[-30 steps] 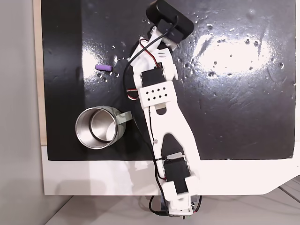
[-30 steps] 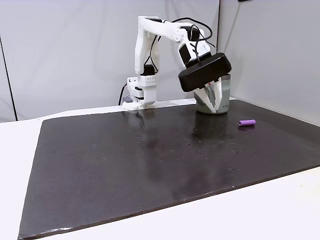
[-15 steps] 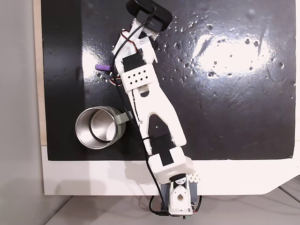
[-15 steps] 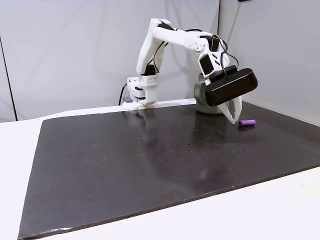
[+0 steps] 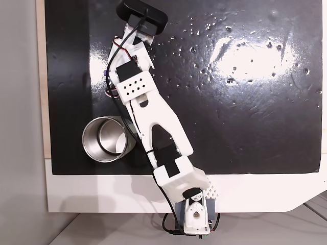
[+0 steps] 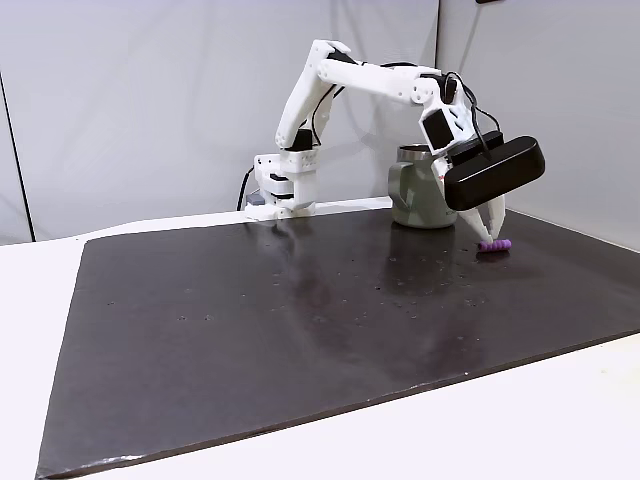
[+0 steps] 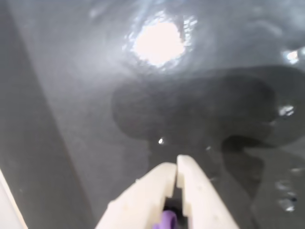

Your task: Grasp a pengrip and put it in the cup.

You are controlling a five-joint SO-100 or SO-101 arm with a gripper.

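Gripper (image 7: 176, 177) fingertips nearly meet in the wrist view, with the purple pengrip (image 7: 167, 220) showing between the fingers lower down; whether they press on it cannot be told. From the side fixed view the gripper (image 6: 489, 236) points down at the dark surface (image 6: 300, 300), tips by the pengrip (image 6: 497, 245), near the steel cup (image 6: 417, 200). Seen from above, the cup (image 5: 104, 139) stands beside the arm (image 5: 153, 127).

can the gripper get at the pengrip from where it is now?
Not yet. The gripper is low over the mat, just past the pengrip; in the wrist view purple shows between the fingers, though the tips look nearly closed.
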